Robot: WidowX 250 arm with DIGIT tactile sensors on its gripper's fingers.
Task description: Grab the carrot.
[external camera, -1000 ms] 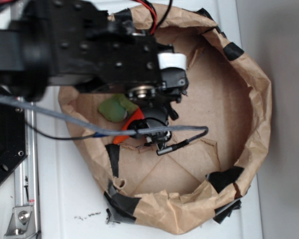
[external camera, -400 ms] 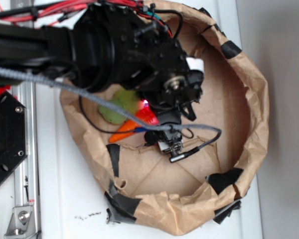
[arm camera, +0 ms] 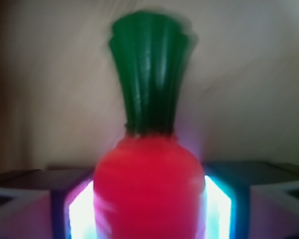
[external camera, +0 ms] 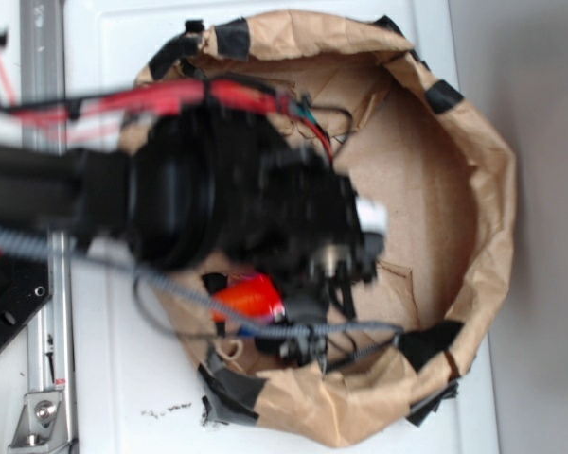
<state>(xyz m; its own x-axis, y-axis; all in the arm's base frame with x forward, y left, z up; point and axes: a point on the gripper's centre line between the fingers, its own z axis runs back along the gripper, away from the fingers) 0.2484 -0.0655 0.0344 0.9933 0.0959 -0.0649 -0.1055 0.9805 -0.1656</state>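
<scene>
My gripper (arm camera: 149, 209) is clamped on the carrot (arm camera: 147, 184), fingers (arm camera: 224, 206) pressing both sides of its orange body, green stem (arm camera: 149, 74) pointing away.

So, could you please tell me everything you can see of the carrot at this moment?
The carrot is a glossy orange-red toy, plastic by its look, with a ribbed dark green stem cap pointing away from the wrist camera. Its thick end sits between the two fingers of the hand, which press against its sides. From outside, only part of the orange body shows beneath the blurred arm, above the brown paper bowl. Its tip is hidden.
</scene>
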